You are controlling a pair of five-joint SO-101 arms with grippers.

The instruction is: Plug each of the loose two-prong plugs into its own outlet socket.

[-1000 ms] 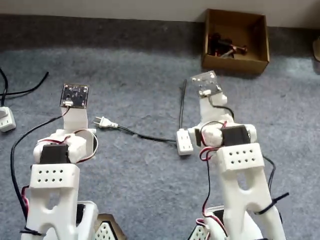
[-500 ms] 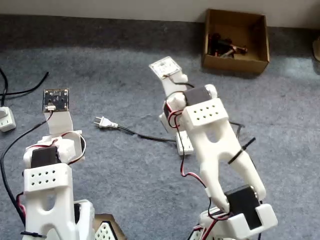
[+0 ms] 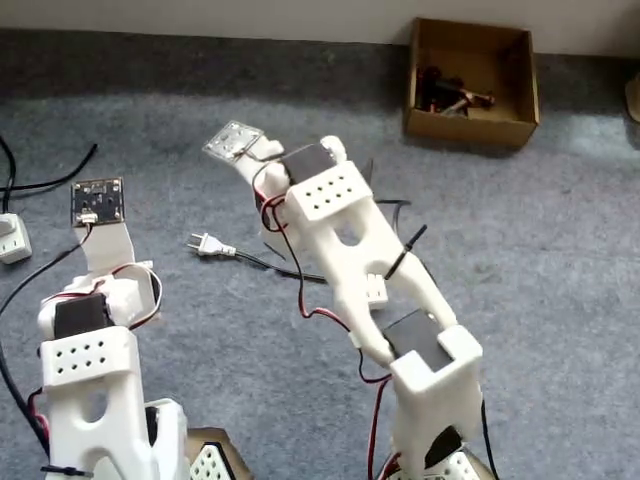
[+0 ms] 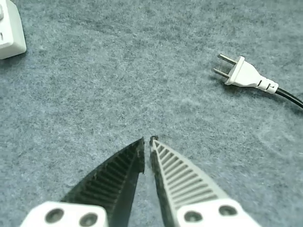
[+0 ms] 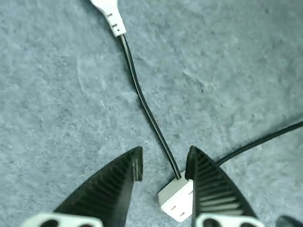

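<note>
Left claw is pretty much closed with nothing in it, just over the grey carpet. Right claw is partly open and empty too, straddling the black cord by the white socket block. The white two-prong plug lies loose between the arms.

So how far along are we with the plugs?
One plugged so far: the other two-prong plug lies loose on the carpet, prongs bare. Nothing is in hand: the left tool is shut and empty short of the plug, and the right tool hangs open over the black cord beside a white socket block. Left to do: grasp the plug and seat it in a socket.
</note>
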